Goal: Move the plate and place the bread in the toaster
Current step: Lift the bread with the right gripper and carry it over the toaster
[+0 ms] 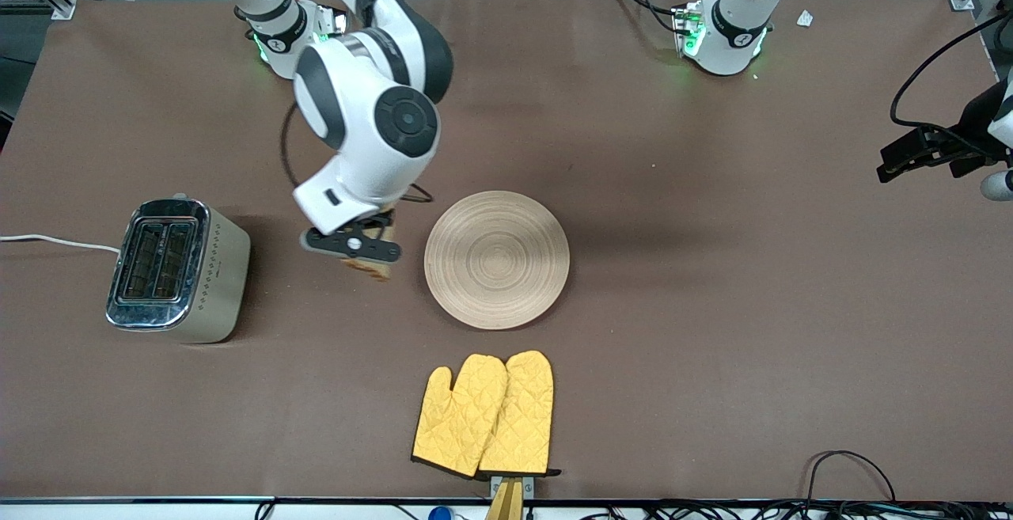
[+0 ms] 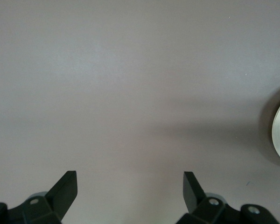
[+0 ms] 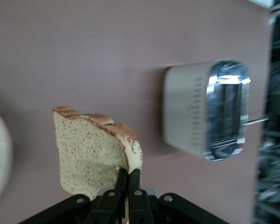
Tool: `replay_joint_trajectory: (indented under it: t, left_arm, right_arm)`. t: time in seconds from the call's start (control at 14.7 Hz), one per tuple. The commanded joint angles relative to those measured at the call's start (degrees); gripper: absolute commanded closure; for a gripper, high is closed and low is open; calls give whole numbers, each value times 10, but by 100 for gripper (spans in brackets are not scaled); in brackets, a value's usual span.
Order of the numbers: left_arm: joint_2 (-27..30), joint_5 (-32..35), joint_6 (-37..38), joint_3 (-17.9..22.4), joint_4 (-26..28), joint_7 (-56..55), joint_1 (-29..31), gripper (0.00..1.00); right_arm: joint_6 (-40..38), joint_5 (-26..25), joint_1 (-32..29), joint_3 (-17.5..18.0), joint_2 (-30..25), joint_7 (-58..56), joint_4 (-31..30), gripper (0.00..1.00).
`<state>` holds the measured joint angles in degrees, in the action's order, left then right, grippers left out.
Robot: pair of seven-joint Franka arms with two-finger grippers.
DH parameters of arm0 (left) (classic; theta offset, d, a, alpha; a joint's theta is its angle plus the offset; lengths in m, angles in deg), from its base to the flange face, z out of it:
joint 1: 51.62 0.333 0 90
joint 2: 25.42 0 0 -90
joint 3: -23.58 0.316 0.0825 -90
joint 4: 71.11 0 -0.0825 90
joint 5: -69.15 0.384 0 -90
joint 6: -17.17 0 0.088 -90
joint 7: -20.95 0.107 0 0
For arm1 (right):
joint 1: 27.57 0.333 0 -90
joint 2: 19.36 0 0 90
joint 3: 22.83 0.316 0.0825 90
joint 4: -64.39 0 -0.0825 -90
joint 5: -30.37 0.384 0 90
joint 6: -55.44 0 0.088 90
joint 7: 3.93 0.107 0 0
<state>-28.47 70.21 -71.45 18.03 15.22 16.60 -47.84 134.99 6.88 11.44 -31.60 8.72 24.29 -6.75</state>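
Right end effector [image 1: 366,260] clenched on the bread [image 3: 95,156], slice lifted over bare desk [image 1: 712,346] between the toaster [image 1: 178,271] and the plate [image 1: 496,259]; toaster toward the right arm's end; left end effector [image 2: 129,186] released, waiting over the left arm's end.

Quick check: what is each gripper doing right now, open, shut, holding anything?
Left gripper: open, empty, over bare table at the left arm's end.
Right gripper: shut on the bread, between the plate and the toaster.
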Motion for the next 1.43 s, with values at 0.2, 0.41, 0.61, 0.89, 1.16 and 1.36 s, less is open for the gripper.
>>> replay_joint_trajectory:
  t: [0.2,0.41,0.61,0.89,1.16,1.36]
  left_arm:
    - [4,3,2,4,-2,-3,-3,0]
    - [3,3,1,4,-2,-4,-4,0]
    - [2,3,-5,4,-2,-4,-4,0]
    - [2,2,-5,3,0,-4,-4,0]
    - [2,3,-6,4,-1,-4,-3,0]
    - [2,3,-6,4,-1,-3,-2,0]
  right_arm:
    - [-52,-157,-17,-79,-36,-225,-39,100]
    - [-48,-175,-61,-92,-31,-232,-50,100]
    - [7,-219,-95,-92,-30,-229,-96,100]
    - [91,-230,-140,-92,-30,-230,-135,100]
    - [120,-241,-143,-91,-27,-227,-150,100]
    - [127,-238,-134,-90,-24,-223,-161,100]
